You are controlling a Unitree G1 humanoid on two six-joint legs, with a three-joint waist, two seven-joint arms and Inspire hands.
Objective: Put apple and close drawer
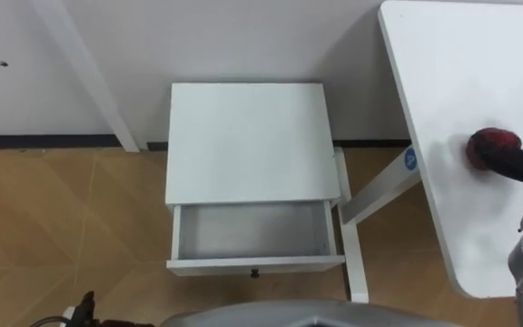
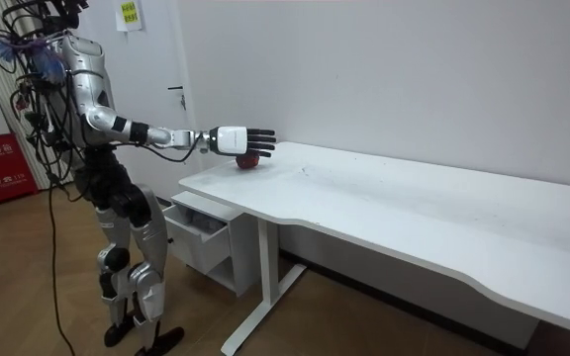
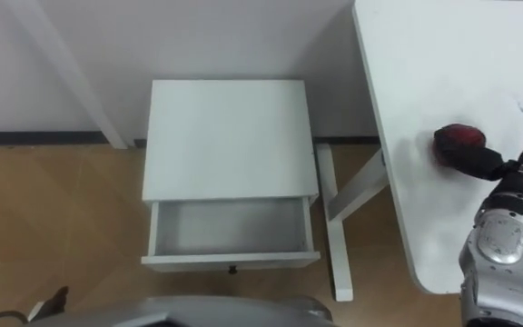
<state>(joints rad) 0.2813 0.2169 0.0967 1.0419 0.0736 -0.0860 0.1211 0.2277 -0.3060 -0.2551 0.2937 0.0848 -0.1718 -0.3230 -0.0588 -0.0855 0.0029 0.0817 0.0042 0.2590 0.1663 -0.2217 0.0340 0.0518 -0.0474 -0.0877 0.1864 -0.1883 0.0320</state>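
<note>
Right hand (image 2: 243,137), fingers straight, hovers over the red apple (image 3: 455,141) on the white table (image 2: 414,208) (pickup step, no grasp yet); next, close round it, then carry it to the open drawer (image 3: 230,227).

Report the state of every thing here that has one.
drawer: pulled open, empty.
apple: lying on the white table, not yet in the drawer.
right hand: open, fingers straight, held over the apple.
</note>
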